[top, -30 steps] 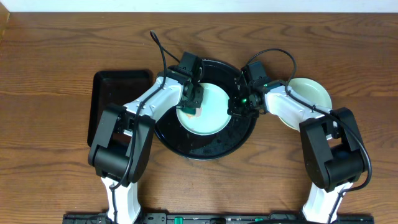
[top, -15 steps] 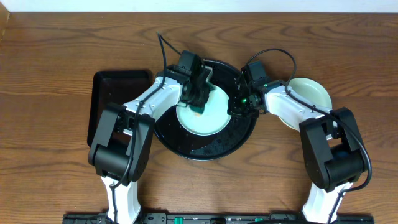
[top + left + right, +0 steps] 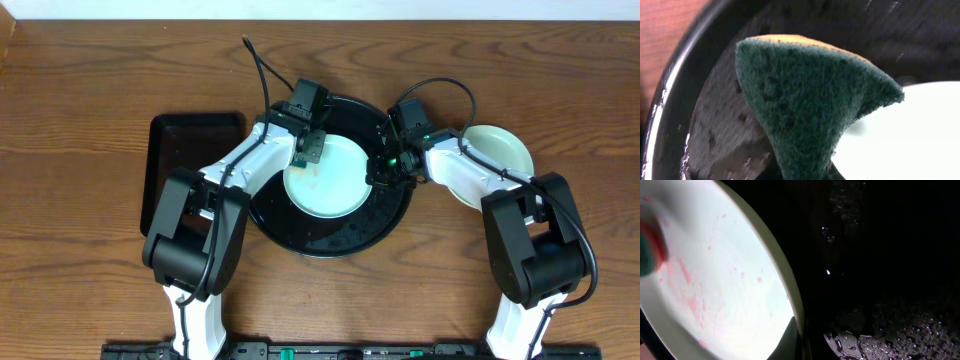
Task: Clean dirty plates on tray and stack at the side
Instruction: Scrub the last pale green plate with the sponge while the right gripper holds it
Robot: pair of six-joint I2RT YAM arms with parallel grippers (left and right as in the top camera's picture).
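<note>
A pale blue-green plate (image 3: 328,178) with faint red sauce smears lies on the round black tray (image 3: 330,236). My left gripper (image 3: 309,150) is shut on a green and yellow sponge (image 3: 805,105) at the plate's far left rim. My right gripper (image 3: 380,172) is shut on the plate's right rim (image 3: 795,305), one finger over the inside. The plate's smeared face shows in the right wrist view (image 3: 715,280). The tray floor is wet (image 3: 890,325). A pale yellow plate (image 3: 497,150) lies on the table to the right, partly under my right arm.
A smaller rectangular black tray (image 3: 178,160) lies on the table to the left of the round tray. Cables loop above both wrists near the tray's far edge.
My left gripper has moved the sponge from the plate's left side across its upper part and back to the far left rim. My right gripper has stayed on the plate's rim.
</note>
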